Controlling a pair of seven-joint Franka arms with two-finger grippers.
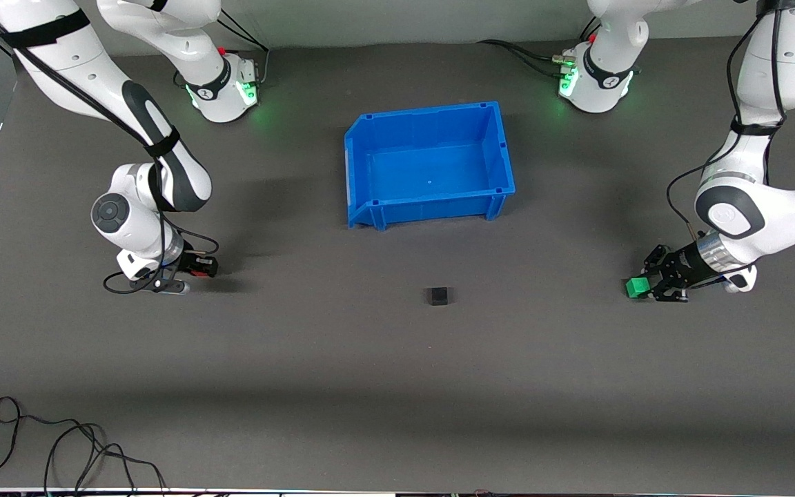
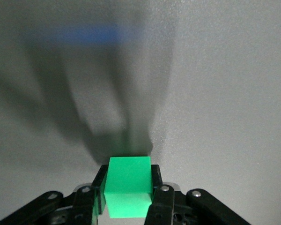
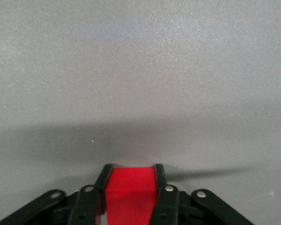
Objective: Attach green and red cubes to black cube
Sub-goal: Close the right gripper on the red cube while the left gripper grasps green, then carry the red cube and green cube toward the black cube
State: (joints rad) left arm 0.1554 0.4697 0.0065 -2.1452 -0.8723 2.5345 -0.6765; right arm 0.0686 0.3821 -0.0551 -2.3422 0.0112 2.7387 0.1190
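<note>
The black cube [image 1: 439, 296] sits alone on the grey table, nearer to the front camera than the blue bin. My left gripper [image 1: 640, 286] is low at the left arm's end of the table, shut on the green cube [image 1: 637, 288]. In the left wrist view the green cube [image 2: 128, 185] sits squarely between the fingers [image 2: 155, 183]. My right gripper [image 1: 205, 266] is low at the right arm's end of the table. In the right wrist view it is closing on the red cube [image 3: 130, 194], which the gripper mostly hides in the front view.
An empty blue bin [image 1: 497, 148] stands between the two arm bases, farther from the front camera than the black cube. Loose black cables [image 1: 66, 442] lie at the table's front edge at the right arm's end.
</note>
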